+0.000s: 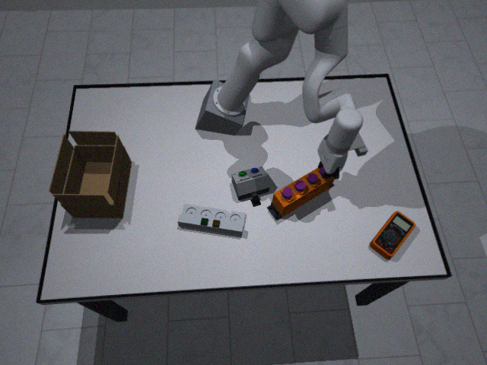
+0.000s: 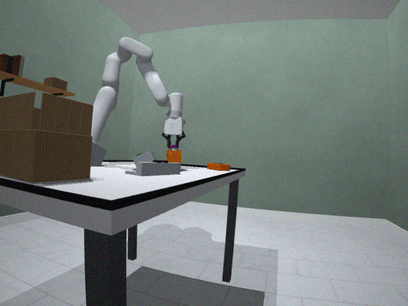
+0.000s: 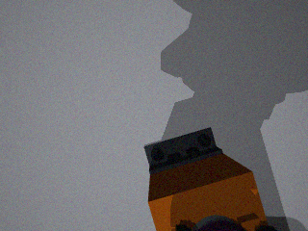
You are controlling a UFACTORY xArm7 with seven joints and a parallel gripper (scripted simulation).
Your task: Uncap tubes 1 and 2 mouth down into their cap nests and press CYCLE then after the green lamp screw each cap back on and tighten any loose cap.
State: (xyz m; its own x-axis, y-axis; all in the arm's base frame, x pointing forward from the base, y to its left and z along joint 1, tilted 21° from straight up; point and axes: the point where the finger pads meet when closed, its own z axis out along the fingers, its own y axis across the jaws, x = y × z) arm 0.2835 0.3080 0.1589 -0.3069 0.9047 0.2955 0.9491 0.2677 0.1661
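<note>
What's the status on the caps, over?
Gripper opening at end purple cap of orange tube block. Cap tray nests bare. Nothing blocking.

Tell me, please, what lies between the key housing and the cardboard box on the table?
Nothing stands between the key housing and the cardboard box; the top view shows only bare white table there.
</note>
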